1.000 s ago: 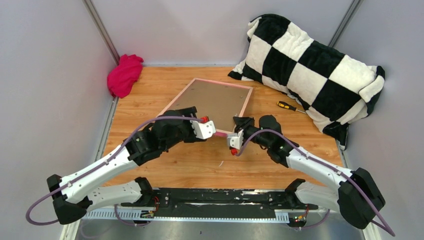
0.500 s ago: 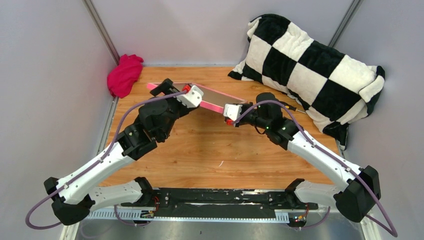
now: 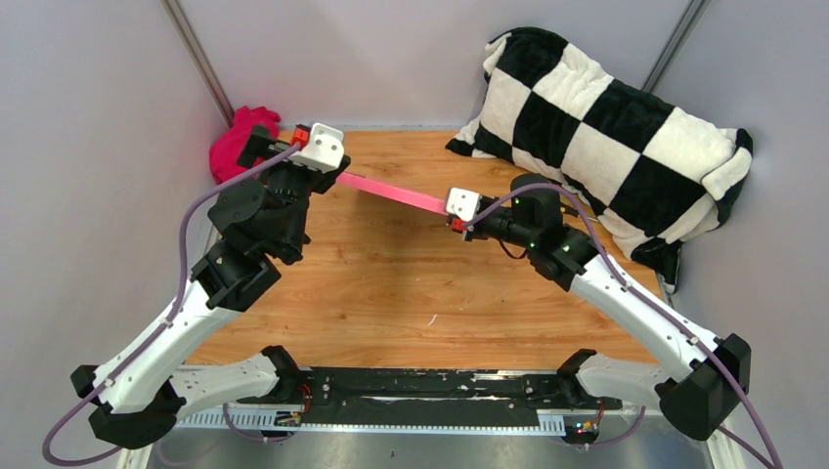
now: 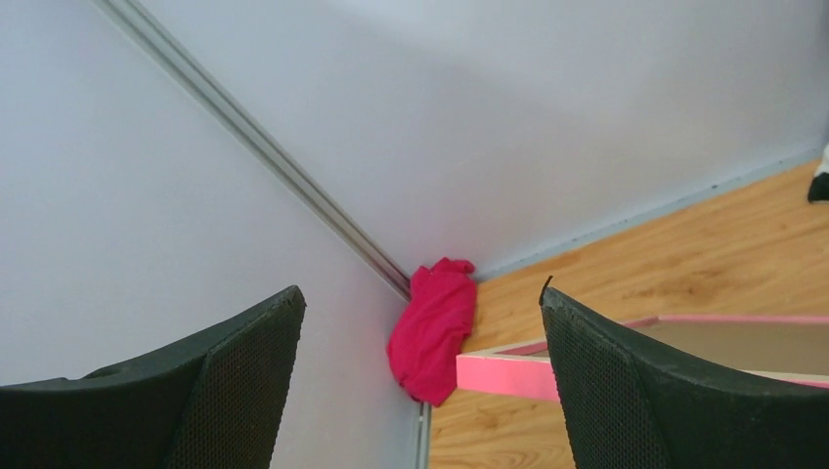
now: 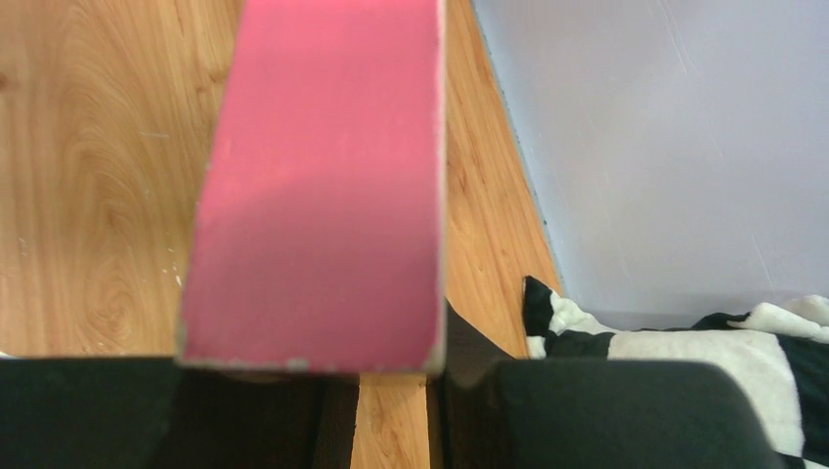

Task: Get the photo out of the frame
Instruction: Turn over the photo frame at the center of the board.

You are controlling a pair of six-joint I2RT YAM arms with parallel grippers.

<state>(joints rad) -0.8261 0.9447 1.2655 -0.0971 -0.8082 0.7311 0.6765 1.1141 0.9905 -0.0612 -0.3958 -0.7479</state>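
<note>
I am pinching the large pink-bordered rectangular picture frame (image 3: 391,190) edge-on above the wooden table (image 3: 391,283) with the right gripper (image 5: 391,391), left gripper (image 4: 420,293) spread wide at its other end; photo hidden. Best, I judge: turning slowly, laying it flat before releasing.

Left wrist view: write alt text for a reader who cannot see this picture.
The left gripper is open, its two black fingers wide apart, with a corner of the pink frame poking in between them. Beyond, a magenta cloth is bunched in the corner where the grey walls meet the wooden table.
</note>
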